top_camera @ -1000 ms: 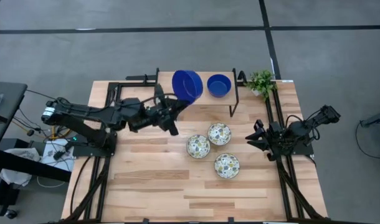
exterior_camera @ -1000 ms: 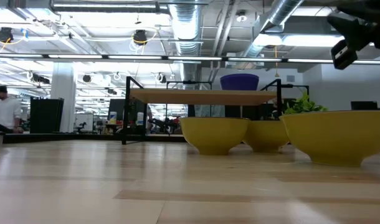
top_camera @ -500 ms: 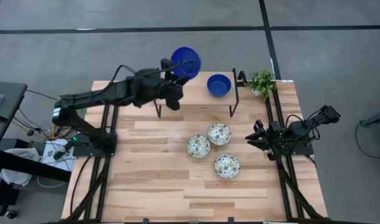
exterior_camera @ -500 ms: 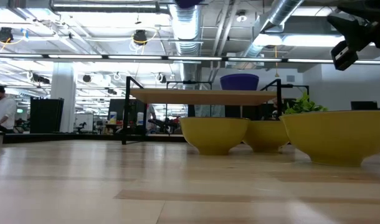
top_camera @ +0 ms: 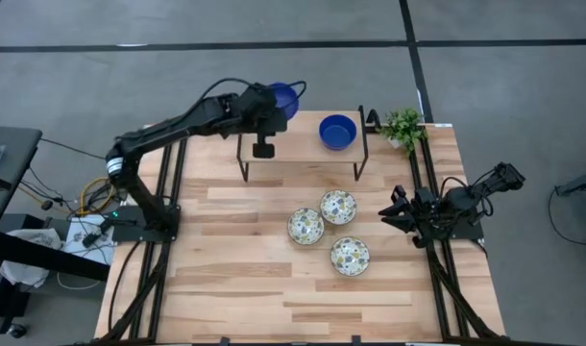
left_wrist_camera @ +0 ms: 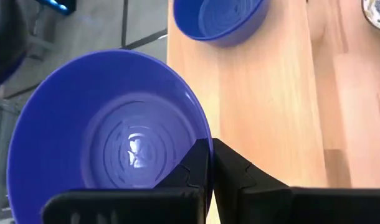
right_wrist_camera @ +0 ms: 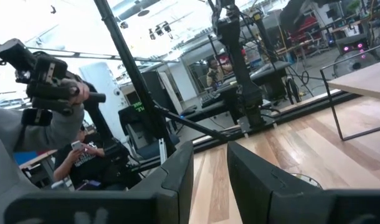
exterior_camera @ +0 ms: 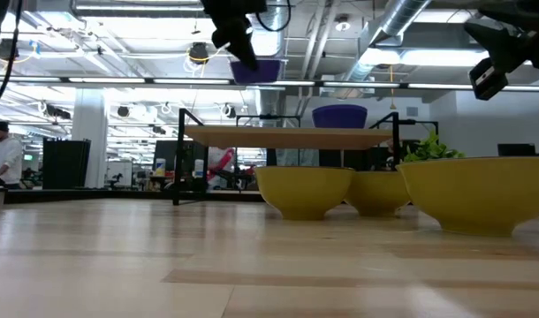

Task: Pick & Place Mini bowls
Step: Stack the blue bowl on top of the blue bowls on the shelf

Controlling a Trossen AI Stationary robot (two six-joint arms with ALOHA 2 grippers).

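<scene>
My left gripper (left_wrist_camera: 209,163) is shut on a glossy blue mini bowl (left_wrist_camera: 109,143), held in the air (exterior_camera: 256,69) over the left part of the raised wooden shelf (top_camera: 303,144). The second blue bowl (top_camera: 338,132) stands on the shelf's right part (exterior_camera: 339,116). Three white floral mini bowls (top_camera: 305,226) (top_camera: 337,206) (top_camera: 350,255) sit on the table's middle; in the low view their outsides are yellow (exterior_camera: 303,190). My right gripper (top_camera: 394,210) waits open at the table's right side. My left gripper pinches the blue bowl's rim (left_wrist_camera: 201,135), one finger inside the bowl and one outside. The fingers come from above, pointing down. The bowl is lifted clear of the shelf and sits about level, its opening upward (exterior_camera: 256,69).
A small green plant (top_camera: 402,127) stands at the table's far right corner beside the shelf. The shelf stands on thin black legs (top_camera: 242,168) near the far edge. Bare wood lies along the table's near side and left (top_camera: 226,279). People show in the room behind.
My left arm has swung toward the far edge and up, then come down somewhat over the shelf's left part. The blue bowl went with it and has turned from standing on edge to about level, opening up.
</scene>
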